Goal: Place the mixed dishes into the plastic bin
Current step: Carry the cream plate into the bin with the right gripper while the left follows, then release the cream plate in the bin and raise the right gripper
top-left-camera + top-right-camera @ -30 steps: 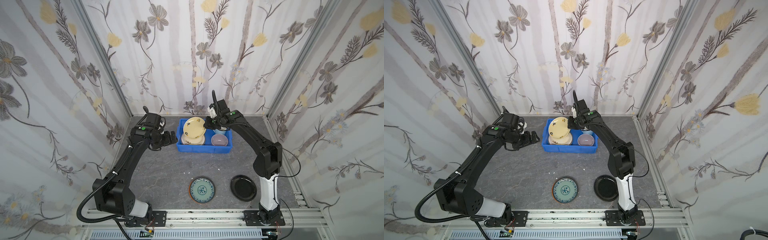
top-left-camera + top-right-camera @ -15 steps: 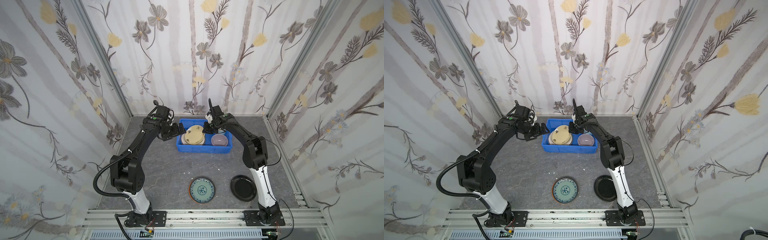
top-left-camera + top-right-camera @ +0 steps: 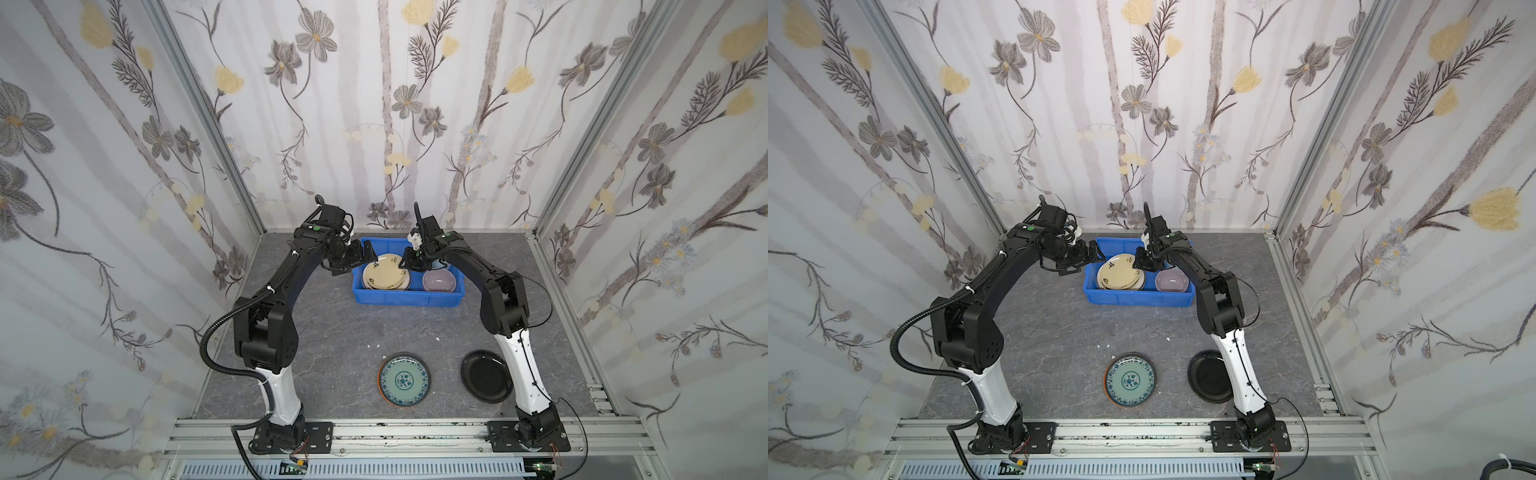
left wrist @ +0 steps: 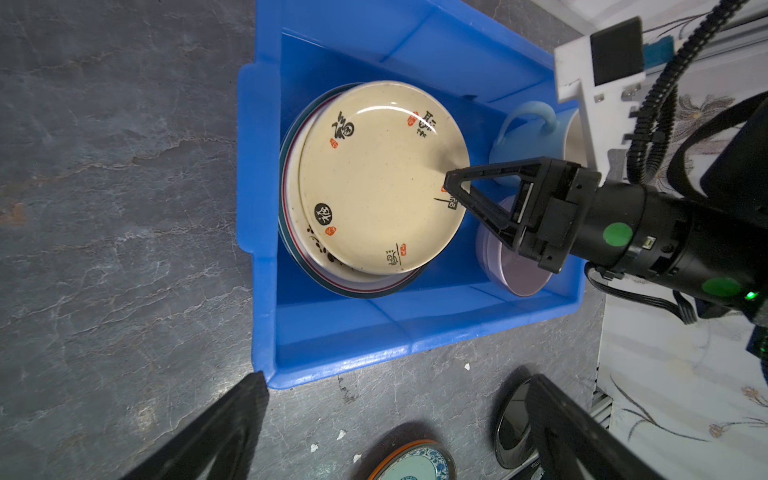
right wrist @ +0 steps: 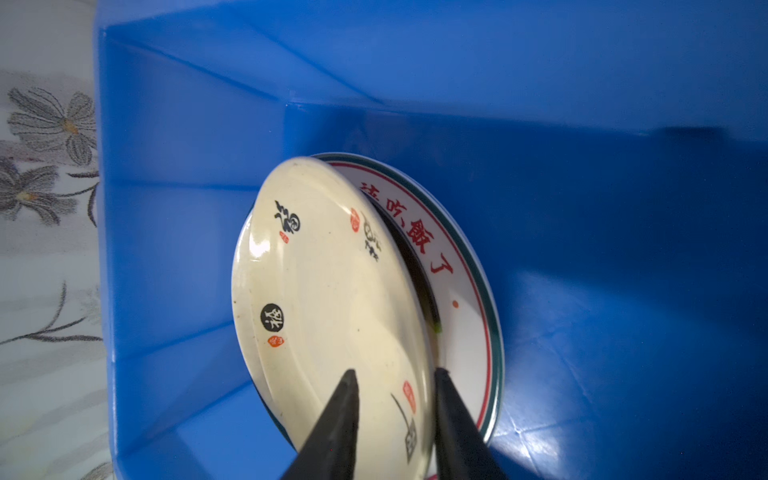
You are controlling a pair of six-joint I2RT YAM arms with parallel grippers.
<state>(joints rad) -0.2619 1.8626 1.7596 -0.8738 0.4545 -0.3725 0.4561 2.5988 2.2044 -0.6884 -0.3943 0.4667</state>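
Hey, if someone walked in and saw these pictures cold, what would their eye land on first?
Most likely the bright blue bin at the back of the grey table, with a cream plate tilted on a white lettered plate inside and the right gripper pinching its rim, jaws closed on it. Next, the teal-patterned plate and the glossy black plate, both out on the table near the front.

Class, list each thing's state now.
bin: partly filled
cream plate: in bin, topmost
white plate: in bin, underneath
lilac bowl: in bin
blue mug: in bin
teal plate: on table
black plate: on table
left gripper: open, empty
right gripper: closed, holding cream plate
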